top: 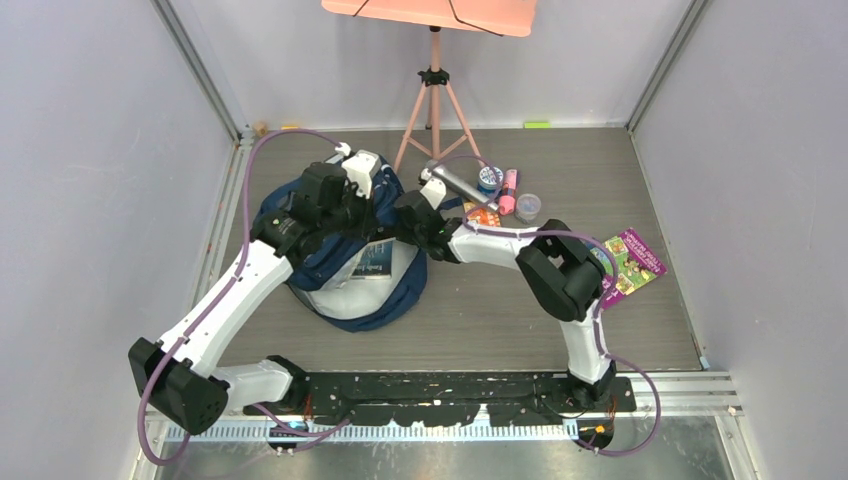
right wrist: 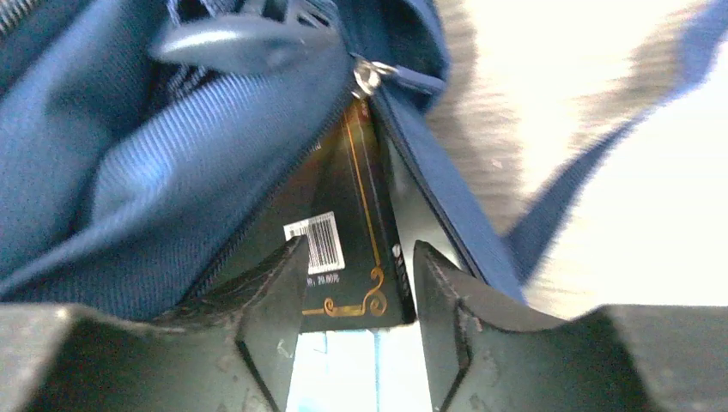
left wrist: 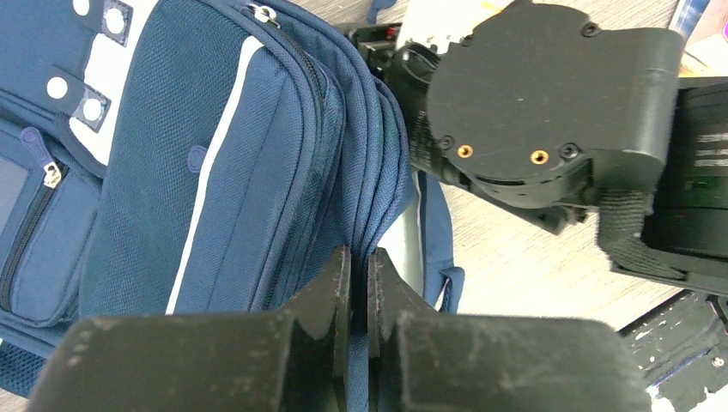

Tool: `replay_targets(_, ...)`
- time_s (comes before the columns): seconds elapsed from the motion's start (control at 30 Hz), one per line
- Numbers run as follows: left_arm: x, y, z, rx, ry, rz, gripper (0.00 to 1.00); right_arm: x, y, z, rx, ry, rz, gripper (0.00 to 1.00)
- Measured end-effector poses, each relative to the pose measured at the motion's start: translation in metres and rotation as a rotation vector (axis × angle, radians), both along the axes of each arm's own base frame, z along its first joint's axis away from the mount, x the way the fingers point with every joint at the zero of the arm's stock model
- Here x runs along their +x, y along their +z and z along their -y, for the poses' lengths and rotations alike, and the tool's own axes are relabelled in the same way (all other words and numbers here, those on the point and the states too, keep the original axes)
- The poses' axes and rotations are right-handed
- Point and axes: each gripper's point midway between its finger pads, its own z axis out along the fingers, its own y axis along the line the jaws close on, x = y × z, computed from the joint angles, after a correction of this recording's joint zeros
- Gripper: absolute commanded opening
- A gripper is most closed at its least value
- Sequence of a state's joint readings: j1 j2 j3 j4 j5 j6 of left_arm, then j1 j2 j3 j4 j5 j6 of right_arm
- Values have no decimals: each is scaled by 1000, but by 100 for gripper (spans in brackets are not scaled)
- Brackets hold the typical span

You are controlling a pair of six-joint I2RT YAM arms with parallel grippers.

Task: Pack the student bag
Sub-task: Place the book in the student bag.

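The student bag (top: 300,222), navy with thin white stripes, lies on the table's left half with its grey lining (top: 345,295) showing at the open mouth. My left gripper (left wrist: 360,257) is shut on the bag's blue fabric edge (left wrist: 378,172) beside the opening. A dark book (right wrist: 352,215) with gold trim and a barcode sits partly inside the bag, also seen from above (top: 372,262). My right gripper (right wrist: 360,245) stands open at the bag's mouth, its fingers either side of the book's end, under the zipper pull (right wrist: 367,75).
Behind the right arm lie a metal cylinder (top: 455,183), a blue tin (top: 490,178), a pink tube (top: 508,192), a small jar (top: 527,207) and an orange card (top: 482,213). A colourful booklet (top: 632,262) lies at right. A tripod (top: 433,100) stands at the back.
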State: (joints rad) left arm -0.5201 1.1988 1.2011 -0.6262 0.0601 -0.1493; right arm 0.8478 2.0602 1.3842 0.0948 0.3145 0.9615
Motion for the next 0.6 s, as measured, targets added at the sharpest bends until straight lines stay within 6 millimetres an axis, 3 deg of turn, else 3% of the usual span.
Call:
replay_targets(0.13, 0, 0, 0, 1, 0, -2, 0, -18, -7, 27, -151, 52, -19, 67)
replay_targets(0.23, 0, 0, 0, 1, 0, -2, 0, -30, 2, 41, -225, 96, -16, 68)
replay_targets(0.47, 0, 0, 0, 1, 0, -2, 0, -63, 50, 86, -319, 152, 23, 71)
replay_targets(0.6, 0, 0, 0, 1, 1, -2, 0, -77, 71, 129, -435, 116, 37, 78)
